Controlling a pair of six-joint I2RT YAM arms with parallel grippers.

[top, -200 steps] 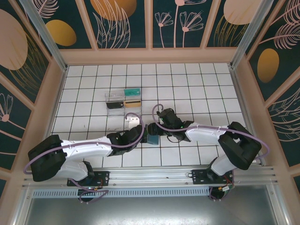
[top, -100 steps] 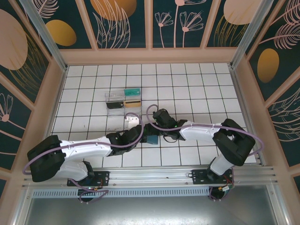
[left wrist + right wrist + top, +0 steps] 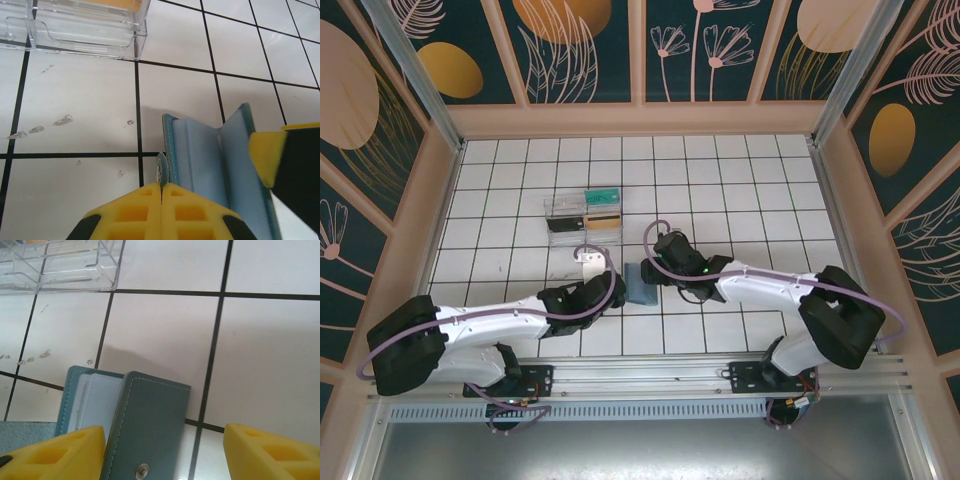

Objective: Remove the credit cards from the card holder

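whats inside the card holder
The card holder stands part open: pale blue inner pockets show between its covers. No card face is visible; anything tucked deeper is hidden.

You get no readable text, brand or number here: nothing legible on the card holder point(image 3: 150, 425), clear box point(image 3: 85, 30) or credit cards point(image 3: 603, 205); wall panels point(image 3: 580, 50) show leaf patterns only.

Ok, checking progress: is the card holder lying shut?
No, in the left wrist view the card holder gapes, its two covers standing apart with the pale inside showing between them.
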